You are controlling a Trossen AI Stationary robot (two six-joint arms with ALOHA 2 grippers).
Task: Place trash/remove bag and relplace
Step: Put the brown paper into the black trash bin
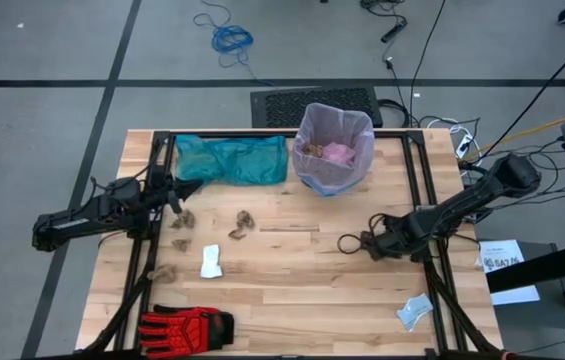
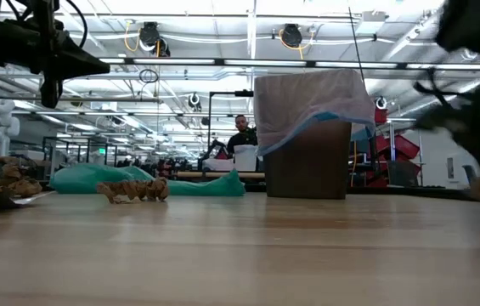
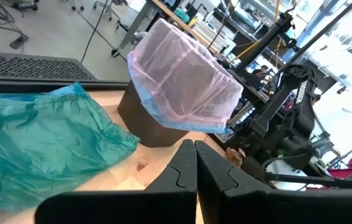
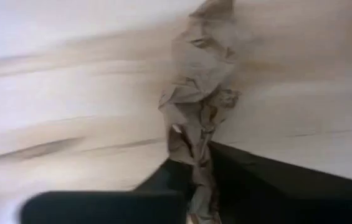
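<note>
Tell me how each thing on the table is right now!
bin: upright, lined.
pink bag: open in the bin, trash inside, edge folded over the rim.
teal bag: lying crumpled, flat.
left pincer: shut, empty.
right pincer: shut on a brown paper scrap.
brown paper scraps: loose on the table.
red glove: lying flat.

Bag (image 1: 334, 150) thin translucent plastic; table (image 1: 302, 280) matt wood; scrap (image 4: 197, 99) crumpled paper.

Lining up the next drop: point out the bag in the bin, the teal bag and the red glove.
the bag (image 1: 347, 165), high view, side wall below its rim.
teal bag (image 1: 232, 160), high view, its middle.
red glove (image 1: 184, 327), high view, its palm.
</note>
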